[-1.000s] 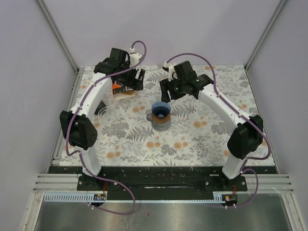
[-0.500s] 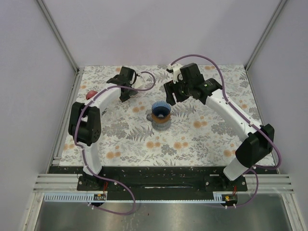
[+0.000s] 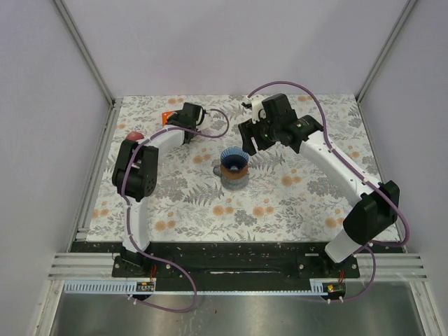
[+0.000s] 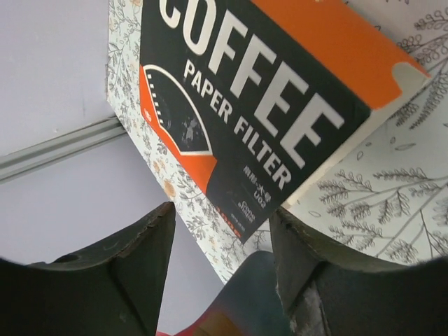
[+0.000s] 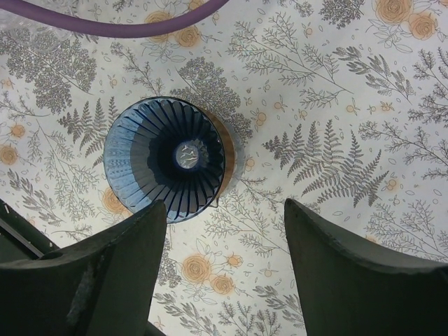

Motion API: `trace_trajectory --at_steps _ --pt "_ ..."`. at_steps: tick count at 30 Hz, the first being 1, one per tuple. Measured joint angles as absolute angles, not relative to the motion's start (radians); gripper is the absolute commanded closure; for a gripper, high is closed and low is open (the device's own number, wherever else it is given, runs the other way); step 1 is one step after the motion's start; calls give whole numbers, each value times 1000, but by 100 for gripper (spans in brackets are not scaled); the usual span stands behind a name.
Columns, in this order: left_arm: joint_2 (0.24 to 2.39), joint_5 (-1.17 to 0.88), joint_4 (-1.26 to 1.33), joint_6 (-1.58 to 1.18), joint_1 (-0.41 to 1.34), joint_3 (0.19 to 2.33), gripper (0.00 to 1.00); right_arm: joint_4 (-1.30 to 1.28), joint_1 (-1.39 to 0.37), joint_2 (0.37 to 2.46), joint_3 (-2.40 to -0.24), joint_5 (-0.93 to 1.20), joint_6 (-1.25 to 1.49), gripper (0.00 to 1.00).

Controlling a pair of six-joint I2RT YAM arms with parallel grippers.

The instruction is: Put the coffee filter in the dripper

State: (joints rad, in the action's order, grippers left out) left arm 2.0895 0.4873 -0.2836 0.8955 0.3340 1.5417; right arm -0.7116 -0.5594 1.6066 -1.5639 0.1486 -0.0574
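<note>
As it is edging back rightward, the left pincer (image 4: 222, 213) is facing, open, the orange-and-black coffee filter box (image 4: 259, 119), filters presumably inside; the right pincer (image 5: 224, 210), open, is hovering over the empty blue ribbed dripper (image 5: 168, 157).

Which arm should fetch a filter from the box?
Left. The left jaws stand open right in front of the filter box, which fills that wrist view. The right jaws, also open, hang above the empty dripper, well away from the box.
</note>
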Motion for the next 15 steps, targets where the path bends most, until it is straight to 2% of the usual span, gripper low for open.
trace_trajectory --at_steps 7,9,10,12,13,15 --pt "2138 502 -217 928 332 1541 52 -710 -558 1594 -1563 149 -65 24" --pt "2147 504 -196 940 330 1541 64 -709 -558 1589 -1563 149 -67 24" --pt "2151 505 -186 943 329 1541 78 -708 -558 1586 -1562 149 -67 24" --pt "2162 510 -161 952 327 1541 94 -707 -558 1580 -1559 150 -67 24" --pt "2164 513 -152 958 325 1541 99 -707 -558 1576 -1556 150 -67 24" --pt "2165 519 -137 966 321 1540 100 -707 -558 1567 -1552 150 -68 24"
